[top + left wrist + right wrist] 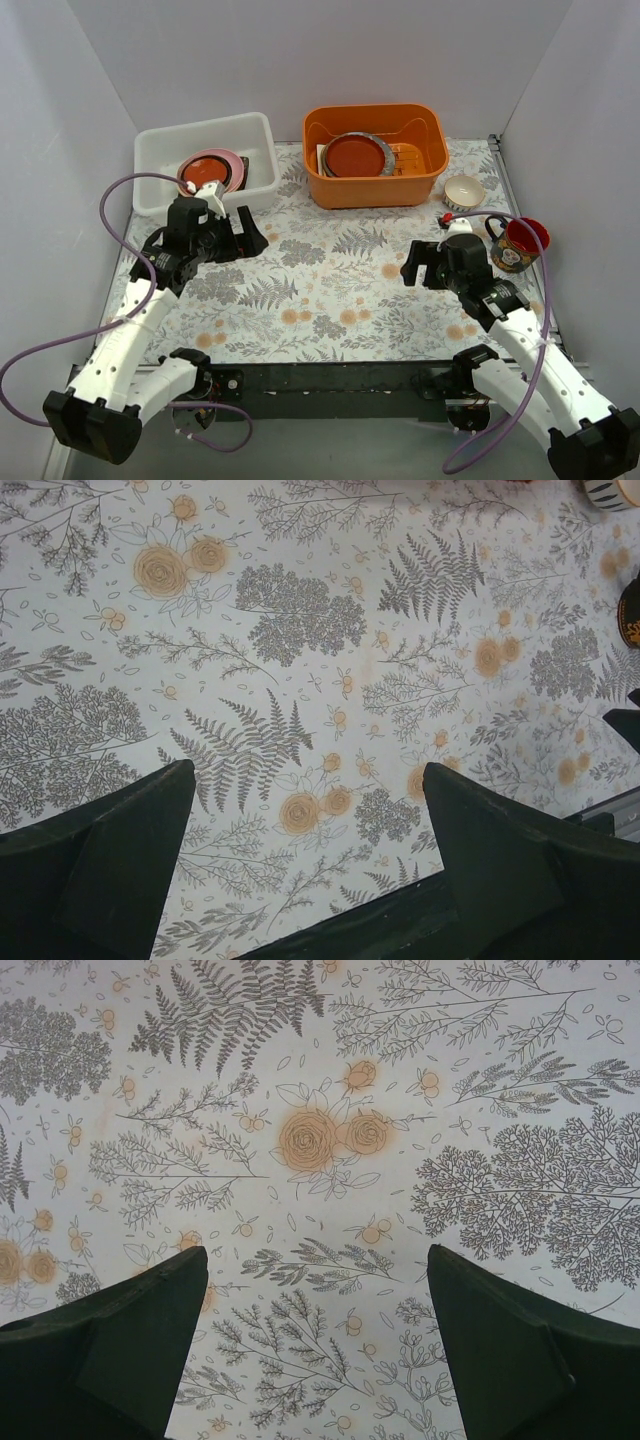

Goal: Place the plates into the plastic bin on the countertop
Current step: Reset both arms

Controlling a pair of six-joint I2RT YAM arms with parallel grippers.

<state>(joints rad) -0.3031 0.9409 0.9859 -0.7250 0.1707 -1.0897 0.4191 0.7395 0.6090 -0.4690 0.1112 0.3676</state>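
Plates [212,170] are sitting stacked in the white bin [205,128] at the back left, a red one on a pink one. Left gripper [247,234] and right gripper [418,263] both hover over the countertop [330,285], jaws spread wide, nothing between them.

**Top external view:** fixed high behind the arm bases, facing forward and down over the whole countertop [330,290], with the plastic bin [160,165] at 11 o'clock.

**Wrist views:** each close above the fern print, looking down past the left gripper [308,770] or the right gripper [318,1250].

All three views share the mid-countertop. The two wrist patches overlap.
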